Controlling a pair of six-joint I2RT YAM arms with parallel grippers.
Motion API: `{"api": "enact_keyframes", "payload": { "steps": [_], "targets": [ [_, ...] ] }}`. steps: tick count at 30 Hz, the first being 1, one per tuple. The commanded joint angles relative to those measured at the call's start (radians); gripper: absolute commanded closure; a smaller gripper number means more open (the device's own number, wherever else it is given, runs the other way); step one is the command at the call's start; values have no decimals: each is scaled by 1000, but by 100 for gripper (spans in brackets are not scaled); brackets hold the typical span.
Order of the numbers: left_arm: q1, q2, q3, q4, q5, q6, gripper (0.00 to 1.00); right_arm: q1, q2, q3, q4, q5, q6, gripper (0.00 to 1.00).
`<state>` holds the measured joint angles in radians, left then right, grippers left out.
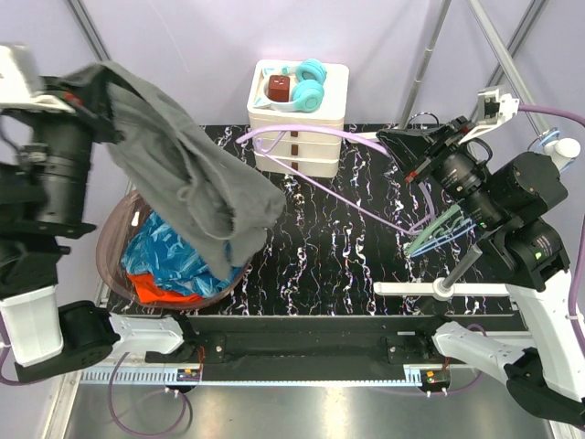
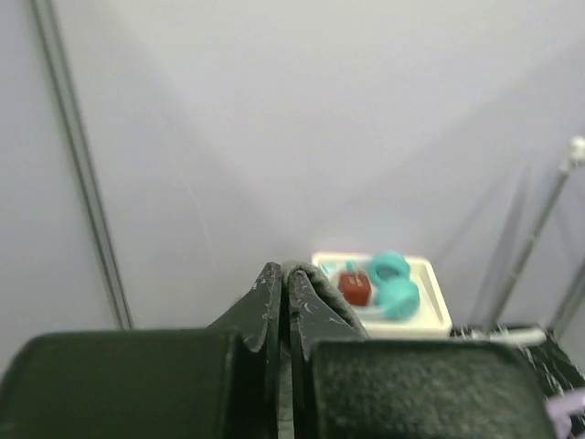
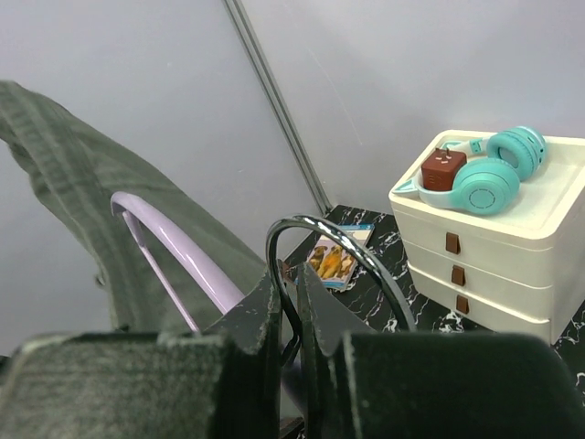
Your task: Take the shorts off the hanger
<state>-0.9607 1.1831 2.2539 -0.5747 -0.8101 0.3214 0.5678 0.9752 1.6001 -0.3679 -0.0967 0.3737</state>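
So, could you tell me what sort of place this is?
Probably a robotics lab cell: two robot arms bolted at a black marbled table, plain screens on metal poles, and staged props like the drawer unit.

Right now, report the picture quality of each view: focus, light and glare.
Top view: even light, mostly sharp, the grey shorts and left gripper motion-blurred. Left wrist view: soft all over, headphones blurred, left tool dark. Right wrist view: drawers crisp, a bright glint on the hook, right tool's near body dark and fuzzy.
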Motion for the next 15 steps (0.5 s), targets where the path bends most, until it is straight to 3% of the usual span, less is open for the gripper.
{"api": "enact_keyframes", "payload": {
  "steps": [1, 4, 7, 12, 15],
  "targets": [
    [4, 9, 96, 214, -3, 324, 100, 1, -15, 8, 21, 2, 7, 100],
    [2, -3, 81, 272, -49, 401, 100, 4, -16, 1, 17, -1, -1, 100],
    [4, -52, -38, 251, -86, 378, 100, 3, -17, -9, 20, -1, -1, 100],
    [4, -224, -418, 196, -141, 184, 100, 3, -23, -26, 26, -3, -2, 100],
    [2, -308, -570, 136, -178, 55, 100, 3, -36, -43, 30, 0, 4, 100]
  ]
}}
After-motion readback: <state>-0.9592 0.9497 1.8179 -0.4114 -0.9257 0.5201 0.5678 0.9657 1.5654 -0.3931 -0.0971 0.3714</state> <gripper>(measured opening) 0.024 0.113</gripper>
